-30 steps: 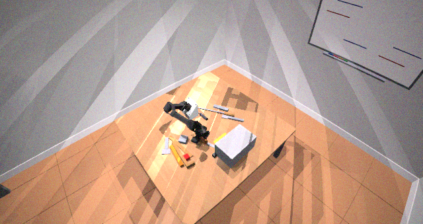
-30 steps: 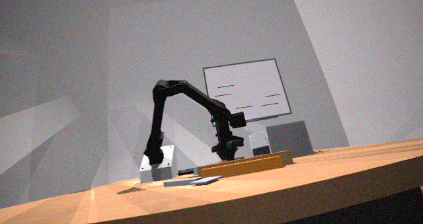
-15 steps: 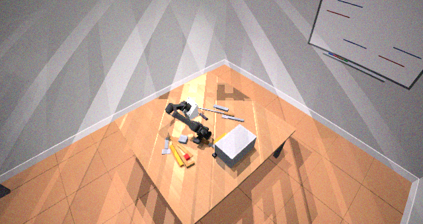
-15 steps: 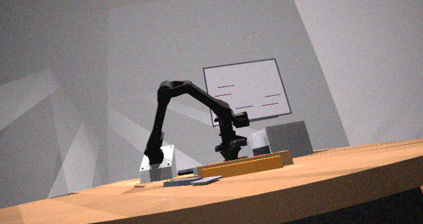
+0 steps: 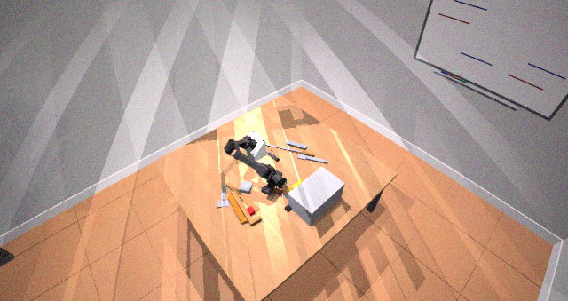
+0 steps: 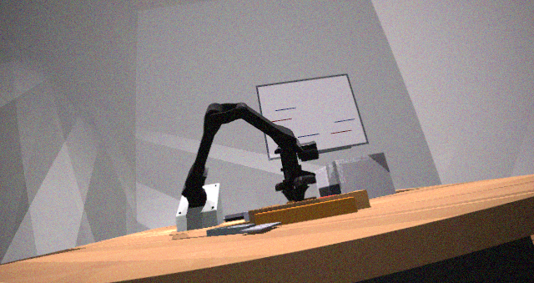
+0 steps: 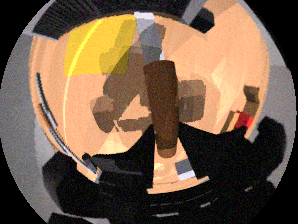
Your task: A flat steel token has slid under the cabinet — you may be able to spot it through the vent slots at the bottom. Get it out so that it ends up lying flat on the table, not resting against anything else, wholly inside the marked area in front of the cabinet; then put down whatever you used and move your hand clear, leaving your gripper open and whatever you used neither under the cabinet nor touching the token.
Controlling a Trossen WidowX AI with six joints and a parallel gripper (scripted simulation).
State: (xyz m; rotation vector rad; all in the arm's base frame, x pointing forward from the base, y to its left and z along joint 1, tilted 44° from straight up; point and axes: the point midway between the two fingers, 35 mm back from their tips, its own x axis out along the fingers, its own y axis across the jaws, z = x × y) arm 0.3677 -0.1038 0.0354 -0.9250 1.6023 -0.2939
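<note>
Brown stick (image 7: 161, 106) clamped in the tool (image 7: 166, 163), pointing towards the cabinet (image 5: 316, 194).

cabinet (image 5: 316, 194): 1 | wooden slats (image 5: 243, 208): 2 | whiteboard (image 5: 497, 39): 1

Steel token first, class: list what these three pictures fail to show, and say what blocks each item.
- Steel token: seen in no view; the cabinet would cover it from the top.
- Vent slots: too small in the top view, hidden in the exterior view.
- Yellow marked area: partly shadowed.
</note>
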